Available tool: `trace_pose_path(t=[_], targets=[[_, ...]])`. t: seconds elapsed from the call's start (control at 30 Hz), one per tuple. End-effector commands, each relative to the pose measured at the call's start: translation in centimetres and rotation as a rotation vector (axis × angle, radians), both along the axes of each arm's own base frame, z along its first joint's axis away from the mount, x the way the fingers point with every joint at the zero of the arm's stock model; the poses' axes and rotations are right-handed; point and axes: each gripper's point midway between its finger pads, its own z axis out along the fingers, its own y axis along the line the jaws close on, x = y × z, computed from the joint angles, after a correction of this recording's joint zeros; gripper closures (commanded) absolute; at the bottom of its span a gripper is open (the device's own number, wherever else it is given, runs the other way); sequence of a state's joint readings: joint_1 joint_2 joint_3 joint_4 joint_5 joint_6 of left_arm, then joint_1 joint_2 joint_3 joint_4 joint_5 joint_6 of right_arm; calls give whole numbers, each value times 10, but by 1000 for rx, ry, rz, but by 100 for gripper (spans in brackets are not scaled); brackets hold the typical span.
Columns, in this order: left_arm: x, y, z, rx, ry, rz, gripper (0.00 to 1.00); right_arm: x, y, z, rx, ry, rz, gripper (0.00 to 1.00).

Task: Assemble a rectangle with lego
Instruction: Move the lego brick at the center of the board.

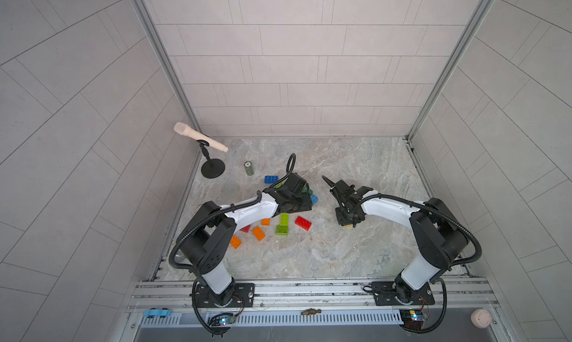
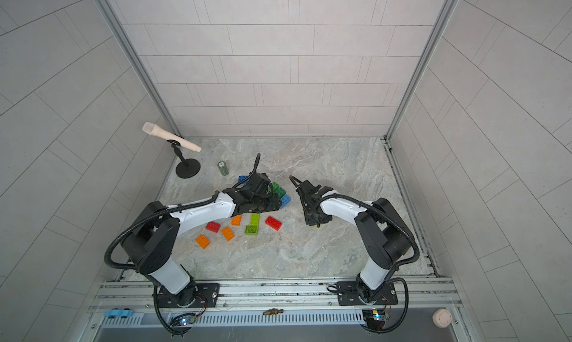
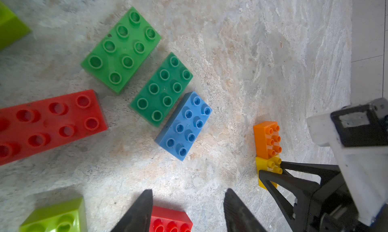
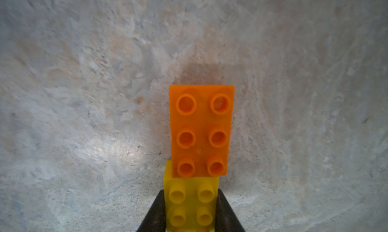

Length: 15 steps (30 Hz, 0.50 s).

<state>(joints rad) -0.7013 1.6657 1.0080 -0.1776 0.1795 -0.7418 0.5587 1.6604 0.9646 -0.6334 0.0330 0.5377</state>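
Observation:
My right gripper (image 4: 190,192) is shut on a yellow lego brick (image 4: 191,205), low over the marble table. An orange brick (image 4: 201,130) is stacked on the yellow brick's far end and sticks out ahead of it. My left gripper (image 3: 189,191) hangs open above the table. A red brick (image 3: 170,219) lies beside one of its fingers, ungripped. In front of it lie a blue brick (image 3: 183,126), a dark green brick (image 3: 161,90) and a lighter green brick (image 3: 120,50) side by side. In a top view, the left wrist (image 1: 294,195) covers that group.
Loose bricks lie near the left arm: lime (image 1: 283,224), red (image 1: 303,222), orange (image 1: 258,233), blue (image 1: 271,179). A dark green cylinder (image 1: 249,168) and a microphone on a stand (image 1: 201,139) stand at the back left. Tiled walls enclose the table.

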Motion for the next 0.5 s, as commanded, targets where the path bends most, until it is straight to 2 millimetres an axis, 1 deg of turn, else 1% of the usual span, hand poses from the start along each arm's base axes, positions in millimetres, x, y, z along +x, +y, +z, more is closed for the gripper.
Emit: trace_pose_path(t=[0.0,0.23,0.47], targets=[[4,-7,7,-7,-21,-11,41,-6,-16,-9,-71,23,2,80],[3,-9,7,-6,-20,-15,41,-9,-17,-9,-68,22,7,79],[3,-12,7,-7,-20,-22,41,-8,-17,-8,-62,15,7,74]])
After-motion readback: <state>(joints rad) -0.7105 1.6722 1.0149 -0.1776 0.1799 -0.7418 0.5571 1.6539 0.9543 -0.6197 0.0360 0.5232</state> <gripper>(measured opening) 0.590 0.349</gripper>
